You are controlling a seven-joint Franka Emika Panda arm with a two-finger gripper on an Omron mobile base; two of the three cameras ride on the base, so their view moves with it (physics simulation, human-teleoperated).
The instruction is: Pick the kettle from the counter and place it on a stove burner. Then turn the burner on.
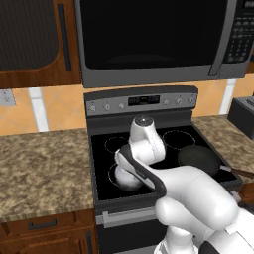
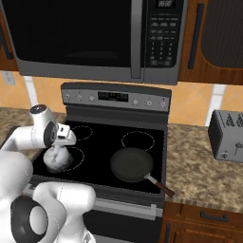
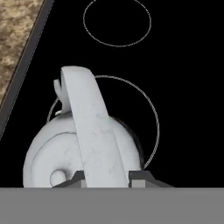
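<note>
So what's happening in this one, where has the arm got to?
The white arm's gripper is shut on the arched handle of the kettle, holding it at the front left burner of the black stove top. Whether the kettle already rests on the glass cannot be told. A black frying pan sits on the front right burner. The kettle is off the granite counter, and the knobs on the stove's back panel are untouched so far.
</note>
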